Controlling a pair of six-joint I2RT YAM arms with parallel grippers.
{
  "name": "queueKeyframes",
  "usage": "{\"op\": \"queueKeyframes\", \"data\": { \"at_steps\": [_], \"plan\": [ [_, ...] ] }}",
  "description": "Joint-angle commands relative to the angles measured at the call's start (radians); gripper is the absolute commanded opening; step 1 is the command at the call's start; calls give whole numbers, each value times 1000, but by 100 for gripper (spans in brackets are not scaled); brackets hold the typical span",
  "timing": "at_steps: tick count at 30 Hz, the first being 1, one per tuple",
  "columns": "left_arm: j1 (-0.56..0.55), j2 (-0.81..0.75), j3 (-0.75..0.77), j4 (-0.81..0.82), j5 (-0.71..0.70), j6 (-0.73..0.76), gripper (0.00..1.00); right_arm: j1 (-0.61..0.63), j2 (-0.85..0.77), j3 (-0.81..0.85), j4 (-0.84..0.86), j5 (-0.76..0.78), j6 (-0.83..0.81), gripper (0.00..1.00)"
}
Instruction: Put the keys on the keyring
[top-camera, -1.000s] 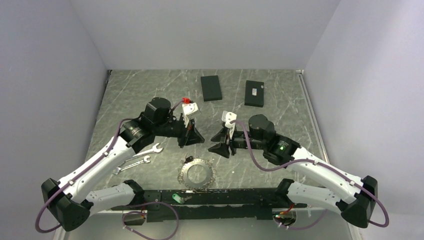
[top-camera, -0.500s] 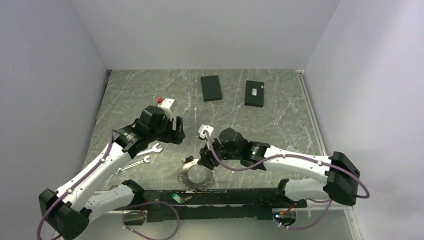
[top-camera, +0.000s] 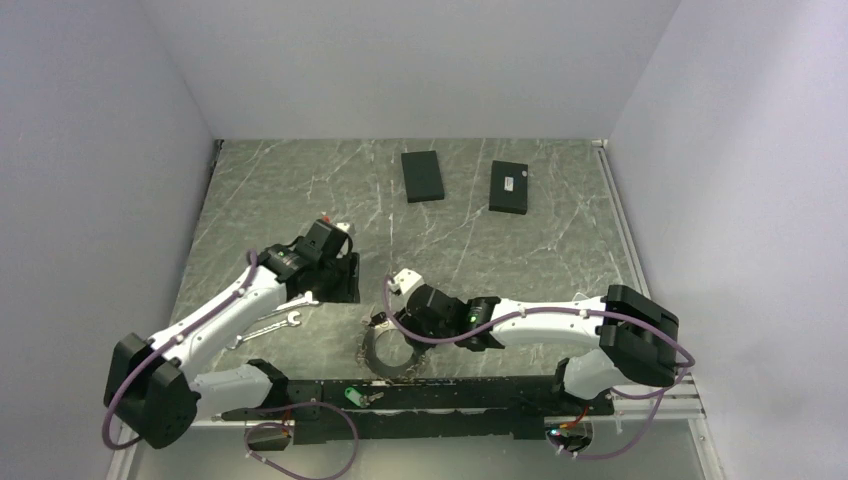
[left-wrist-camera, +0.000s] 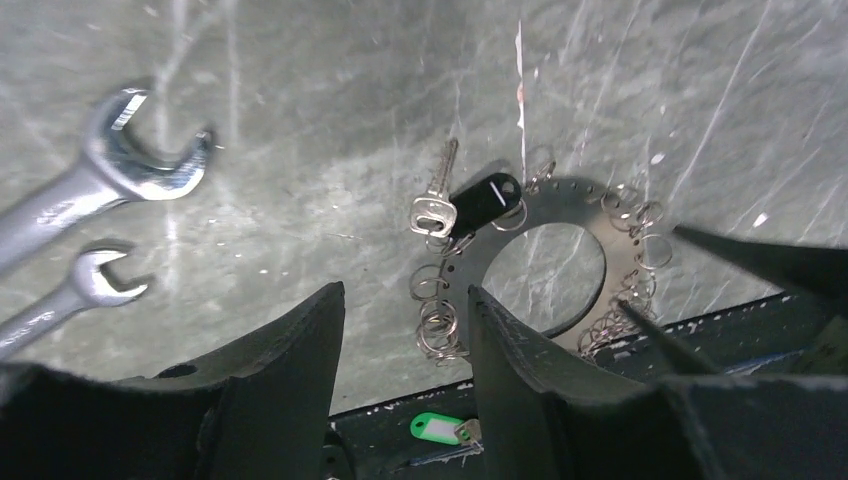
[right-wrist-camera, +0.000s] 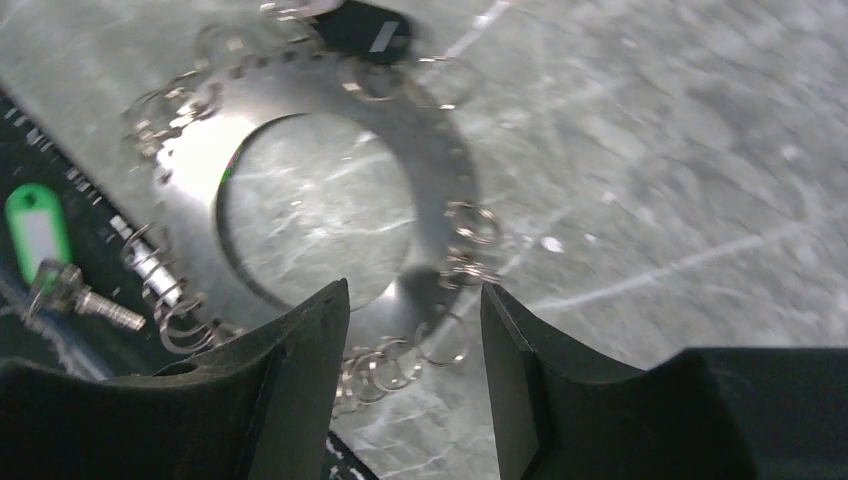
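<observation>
The keyring (top-camera: 393, 352) lies flat near the table's front edge, a grey toothed disc with small split rings hooked round its rim. In the left wrist view, a silver key (left-wrist-camera: 436, 205) with a black tag (left-wrist-camera: 486, 198) lies at the keyring's (left-wrist-camera: 577, 205) far edge. A second key with a green tag (left-wrist-camera: 440, 428) rests on the black rail. My left gripper (left-wrist-camera: 405, 295) hangs open and empty, left of the ring. My right gripper (right-wrist-camera: 415, 290) is open just above the keyring's (right-wrist-camera: 440, 200) rim, with split rings between its fingers. It holds nothing.
Two silver wrenches (top-camera: 290, 300) (top-camera: 265, 328) lie under the left arm. Two flat black boxes (top-camera: 422, 176) (top-camera: 509, 187) sit at the back. The black rail (top-camera: 450, 392) runs along the front edge, right in front of the keyring. White walls close in three sides.
The right arm moved down to just over the keyring. The left arm pulled back to the left and lowered, and its gripper went from shut to open.
</observation>
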Motion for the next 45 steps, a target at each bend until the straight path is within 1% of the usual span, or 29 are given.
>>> {"op": "queueKeyframes", "data": {
  "at_steps": [1, 4, 8, 12, 14, 16, 18, 19, 21, 22, 25, 27, 29, 31, 32, 34, 36, 39, 41, 42, 43, 44, 45],
  "plan": [
    [-22, 54, -45, 117, 132, 3, 54, -41, -9, 9, -70, 175, 214, 54],
    [-38, 86, -74, 164, 127, -1, 54, -75, -4, -1, -68, 158, 234, 52],
    [-83, 126, -116, 261, 174, -2, 54, -116, 35, -1, -48, 97, 226, 44],
    [-182, 216, -115, 304, 100, 1, 55, -133, 108, 33, -43, 42, 203, 40],
    [-213, 274, -106, 312, 63, -2, 54, -136, 135, 45, -39, 23, 188, 36],
    [-224, 304, -105, 320, 30, -14, 51, -144, 147, 48, -31, 10, 178, 30],
    [-225, 320, -108, 328, 20, -17, 44, -161, 154, 48, -23, -10, 170, 23],
    [-226, 326, -110, 335, 20, -16, 30, -169, 155, 46, -18, -16, 166, 20],
    [-226, 339, -109, 349, 21, -10, 8, -186, 157, 44, -7, -24, 152, 13],
    [-225, 346, -108, 359, 20, -7, 0, -198, 161, 45, 3, -23, 142, 10],
    [-226, 367, -100, 380, 5, -27, 0, -285, 169, 59, 43, -54, 120, 4],
    [-224, 383, -78, 376, -45, -50, 0, -356, 174, 77, 85, -77, 100, 2],
    [-216, 410, -44, 352, -109, -95, 0, -402, 192, 129, 91, -73, 64, 2],
    [-191, 444, -10, 332, -153, -151, 0, -430, 211, 191, 81, -51, 23, 2],
    [-172, 461, 0, 343, -148, -173, 0, -445, 218, 222, 72, -44, 6, 4],
    [-131, 487, 15, 372, -139, -204, 0, -471, 225, 268, 52, -46, -12, 13],
    [-104, 504, 29, 408, -137, -209, 0, -488, 208, 293, 30, -39, -22, 24],
    [-99, 507, 61, 435, -162, -182, 0, -490, 153, 282, -2, -25, -35, 36],
    [-100, 483, 55, 462, -156, -163, 0, -486, 108, 256, -24, -67, -43, 43],
    [-99, 460, 46, 472, -155, -153, 8, -477, 75, 237, -29, -95, -50, 46],
    [-100, 440, 40, 472, -156, -138, 21, -464, 47, 217, -37, -111, -55, 49],
    [-101, 418, 34, 463, -160, -130, 30, -440, 17, 191, -37, -149, -67, 52],
    [-101, 395, 29, 450, -166, -124, 42, -406, -15, 166, -37, -164, -85, 55]
  ]
}}
